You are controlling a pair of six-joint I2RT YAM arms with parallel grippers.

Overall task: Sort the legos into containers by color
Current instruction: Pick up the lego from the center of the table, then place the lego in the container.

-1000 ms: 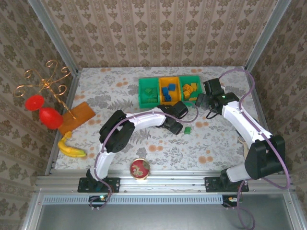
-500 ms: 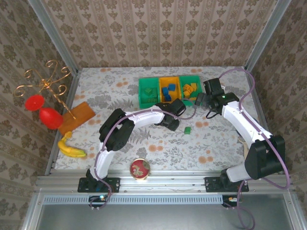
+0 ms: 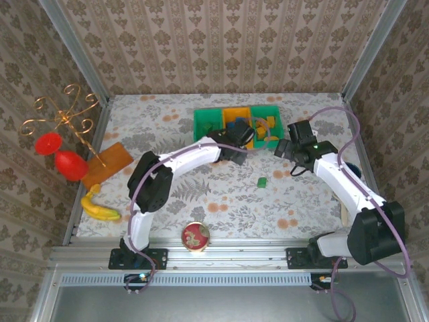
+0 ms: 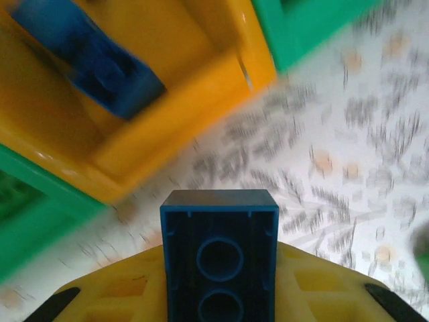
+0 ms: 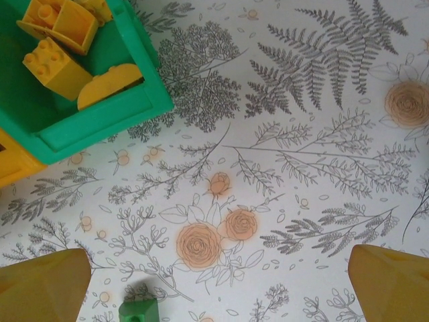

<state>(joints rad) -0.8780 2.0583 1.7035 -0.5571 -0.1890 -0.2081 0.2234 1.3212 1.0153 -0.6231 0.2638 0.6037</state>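
My left gripper (image 4: 219, 285) is shut on a blue lego (image 4: 219, 228), which it holds just in front of the orange container (image 4: 167, 134); another blue lego (image 4: 94, 57) lies inside that one. From above, the left gripper (image 3: 241, 137) hovers at the front edge of the orange container (image 3: 236, 113), between the two green containers (image 3: 201, 131) (image 3: 271, 111). My right gripper (image 5: 218, 295) is open over the bare cloth, with a small green lego (image 5: 139, 312) near its left finger. Yellow legos (image 5: 53, 64) lie in the right green container (image 5: 94, 117). The green lego (image 3: 262, 182) lies alone on the table.
A round red-lidded tin (image 3: 196, 236) stands at the near edge. A banana (image 3: 99, 209), a flat orange sheet (image 3: 107, 162) and a gold stand with red balls (image 3: 67, 161) occupy the left side. Patterned walls close in the table on three sides.
My left gripper has closed on the blue lego and lifted it in front of the orange container. The right arm has drawn slightly toward the near right.
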